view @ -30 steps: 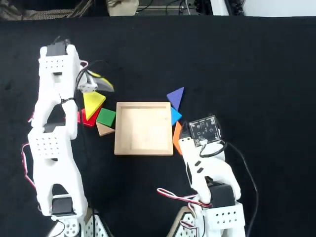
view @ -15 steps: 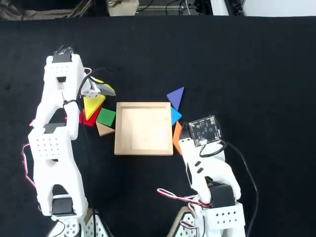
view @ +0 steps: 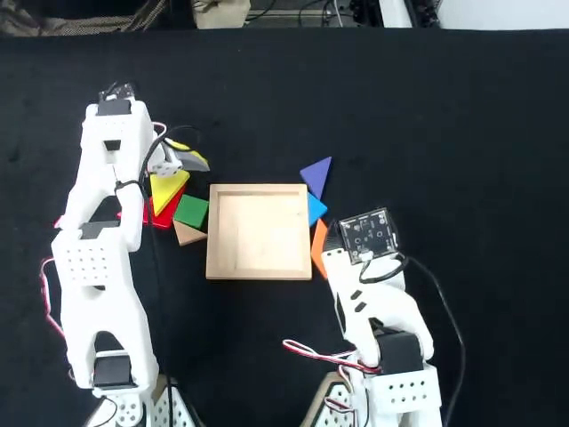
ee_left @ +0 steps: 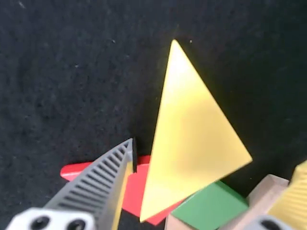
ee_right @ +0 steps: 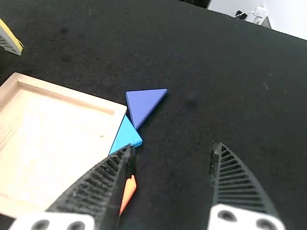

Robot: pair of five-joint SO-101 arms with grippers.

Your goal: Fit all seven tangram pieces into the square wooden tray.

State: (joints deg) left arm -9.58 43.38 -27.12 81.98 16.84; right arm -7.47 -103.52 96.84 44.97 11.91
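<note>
Left tool: fingers apart, straddling yellow triangle, contact unclear. Right tool: partly open, empty, over counter beside light-blue triangle.

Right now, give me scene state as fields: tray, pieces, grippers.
tray: centre of table, no piece inside
left of tray: yellow triangle, red piece, green square, tan piece
right of tray: purple triangle, blue triangle, orange piece
left gripper: open, over yellow triangle
right gripper: open, by orange piece
</note>
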